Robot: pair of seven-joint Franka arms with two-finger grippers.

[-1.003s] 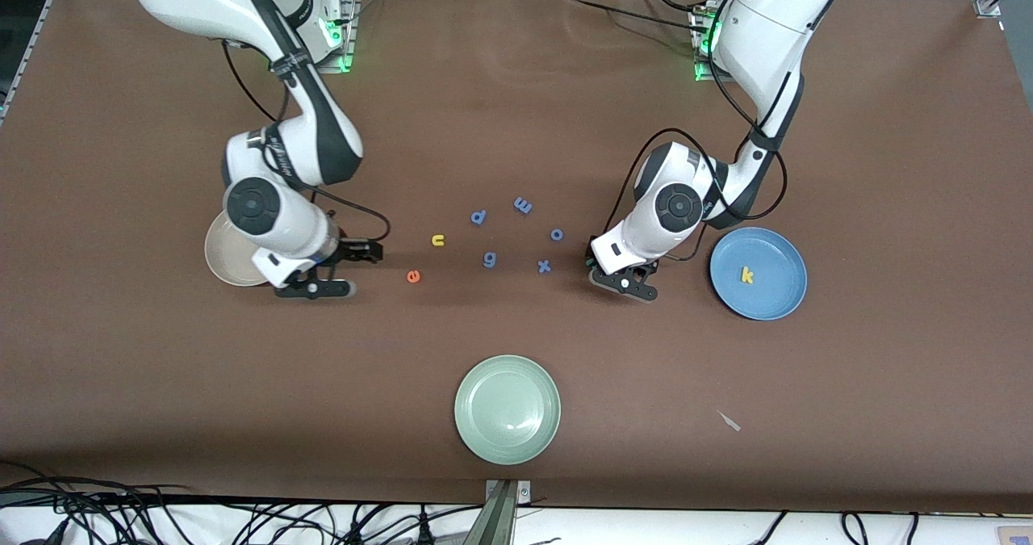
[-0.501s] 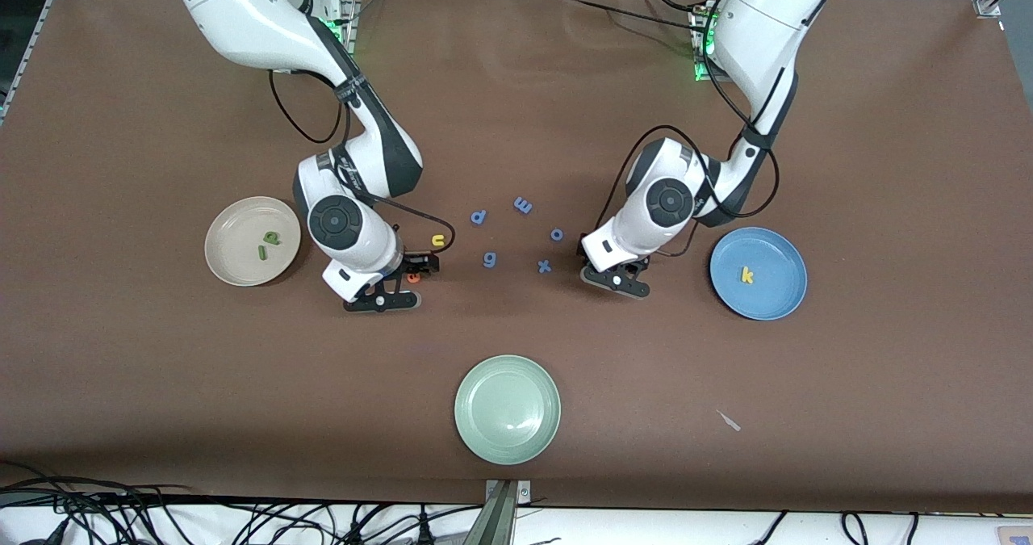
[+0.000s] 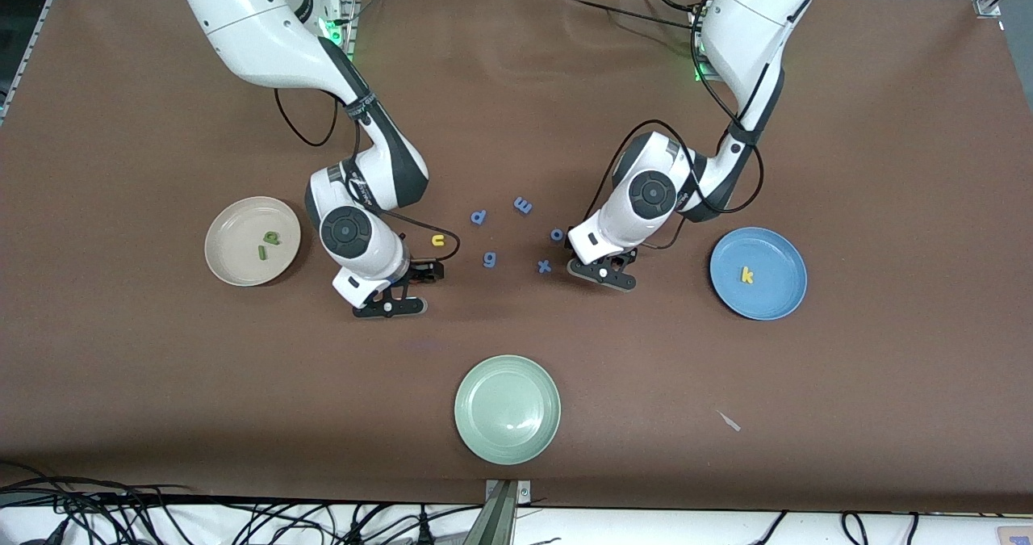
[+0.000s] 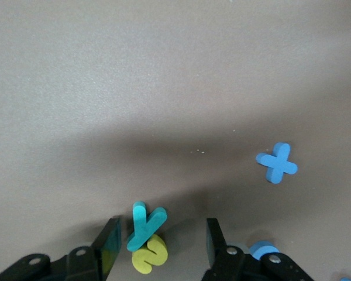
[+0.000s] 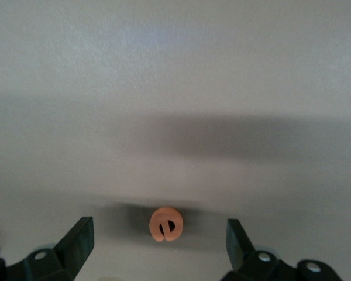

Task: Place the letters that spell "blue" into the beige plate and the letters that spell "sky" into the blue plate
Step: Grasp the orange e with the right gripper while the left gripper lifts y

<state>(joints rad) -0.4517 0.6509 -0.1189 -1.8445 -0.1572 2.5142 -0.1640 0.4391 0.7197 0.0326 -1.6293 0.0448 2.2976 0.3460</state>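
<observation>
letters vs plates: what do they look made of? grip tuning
Letters: the teal y, yellow s and orange e look like matte foam, thick slabs with soft rounded edges and no glare; soft plastic is possible.
Plates: the beige plate, blue plate and green plate have smooth raised rims with a faint sheen, so probably hard plastic or glazed ceramic; I can't tell which.

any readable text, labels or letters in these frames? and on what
"k": yellow, in the blue plate.
"u": yellow, on the table.
"e": orange, on the table between the right gripper's open fingers.
"y", "s": teal and yellow, touching, between the left gripper's open fingers.
"x", "g", "o", "m": blue, on the table.
Print on the arms: too small to read.
</observation>
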